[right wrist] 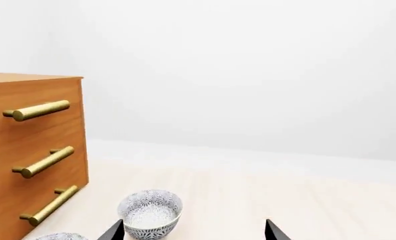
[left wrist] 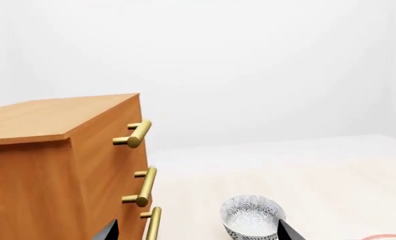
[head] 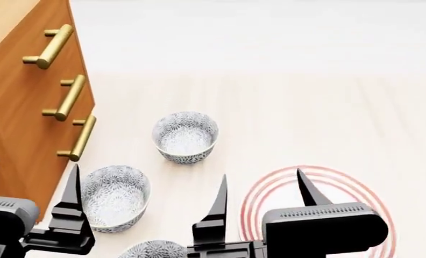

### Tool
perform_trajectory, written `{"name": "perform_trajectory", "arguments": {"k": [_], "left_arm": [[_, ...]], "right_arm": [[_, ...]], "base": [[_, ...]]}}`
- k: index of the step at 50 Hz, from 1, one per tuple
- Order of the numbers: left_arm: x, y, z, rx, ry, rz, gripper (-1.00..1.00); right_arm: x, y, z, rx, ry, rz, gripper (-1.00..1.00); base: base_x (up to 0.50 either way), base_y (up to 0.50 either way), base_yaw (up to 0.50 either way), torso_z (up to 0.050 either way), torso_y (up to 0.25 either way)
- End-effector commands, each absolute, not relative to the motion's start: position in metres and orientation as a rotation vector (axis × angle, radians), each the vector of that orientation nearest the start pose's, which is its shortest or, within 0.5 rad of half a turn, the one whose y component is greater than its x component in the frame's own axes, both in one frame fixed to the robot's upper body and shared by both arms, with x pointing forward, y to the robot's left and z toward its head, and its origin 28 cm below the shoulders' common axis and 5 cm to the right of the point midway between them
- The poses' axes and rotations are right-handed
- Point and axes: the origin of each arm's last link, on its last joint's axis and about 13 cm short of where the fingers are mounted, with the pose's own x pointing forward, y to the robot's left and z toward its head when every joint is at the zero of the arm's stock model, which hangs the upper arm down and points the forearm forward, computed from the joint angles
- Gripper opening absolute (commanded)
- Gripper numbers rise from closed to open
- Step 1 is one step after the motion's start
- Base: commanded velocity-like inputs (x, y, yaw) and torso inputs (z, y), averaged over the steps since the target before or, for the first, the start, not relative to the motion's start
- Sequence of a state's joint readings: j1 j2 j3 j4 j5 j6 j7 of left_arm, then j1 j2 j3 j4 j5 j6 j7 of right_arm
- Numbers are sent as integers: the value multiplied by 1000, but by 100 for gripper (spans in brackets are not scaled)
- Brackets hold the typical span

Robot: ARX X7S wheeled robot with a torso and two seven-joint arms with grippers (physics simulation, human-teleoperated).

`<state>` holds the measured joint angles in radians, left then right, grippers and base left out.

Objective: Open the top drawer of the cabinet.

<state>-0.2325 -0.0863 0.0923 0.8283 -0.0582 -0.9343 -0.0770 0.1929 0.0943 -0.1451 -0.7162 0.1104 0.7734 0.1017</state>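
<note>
Mostly open floor: the tall orange-brown wooden cabinet stands at far left, its front edge running along the left side of the head view. Its top drawer is flush with the others, brass bar handle sticking out toward open room. Two lower brass handles below it. Left gripper sits near the cabinet's bottom corner, black fingers spread wide, holding nothing. Right gripper is well right of it, fingers also wide apart, empty. Three white-and-grey patterned bowls: one farther out, one just beside the left gripper, one at the near edge. Red ringed circle on the pale wood floor under the right gripper.
</note>
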Motion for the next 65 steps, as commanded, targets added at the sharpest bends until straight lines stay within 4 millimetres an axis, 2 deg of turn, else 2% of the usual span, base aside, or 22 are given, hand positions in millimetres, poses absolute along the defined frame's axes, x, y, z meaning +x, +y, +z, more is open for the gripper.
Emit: {"name": "perform_trajectory", "arguments": {"k": [1,26,30,33,34,35,36,39,40,43,50,65], "left_arm": [[205,200,158,69,-117,-44,100],[204,201,155,104,-123,-30,100],[204,201,153,148,-123,-22,100],[204,203,151,282,-154,14,100],[205,204,151,370,-208,64,100],[206,207,151,532,-284,147,100],[207,208,151,604,-309,176,100],[208,210,146,856,-338,194,100],[209,210,142,1009,-348,193,100],[211,210,137,1191,-359,190,100],[213,212,140,1278,-372,213,100],[223,217,151,1294,-367,155,100]], "right_arm": [[210,-80,141,-29,-115,116,100],[212,-79,138,-26,-110,125,100],[211,-79,139,-29,-115,121,100],[211,-79,139,-29,-116,121,100],[210,-80,140,-28,-117,120,100],[210,-80,139,-30,-119,120,100],[210,-80,139,-31,-119,119,100],[209,-80,140,-32,-121,118,100],[209,-80,140,-34,-122,118,100],[208,-81,140,-36,-127,119,100],[207,-83,138,-37,-127,112,100],[209,-83,134,-36,-120,115,100]], "base": [[500,0,0,0,0],[500,0,0,0,1],[0,0,0,0,0],[0,0,0,0,0],[0,0,0,0,0],[0,0,0,0,0],[0,0,0,0,0],[0,0,0,0,0],[0,0,0,0,0],[0,0,0,0,0],[0,0,0,0,0],[0,0,0,0,0]]}}
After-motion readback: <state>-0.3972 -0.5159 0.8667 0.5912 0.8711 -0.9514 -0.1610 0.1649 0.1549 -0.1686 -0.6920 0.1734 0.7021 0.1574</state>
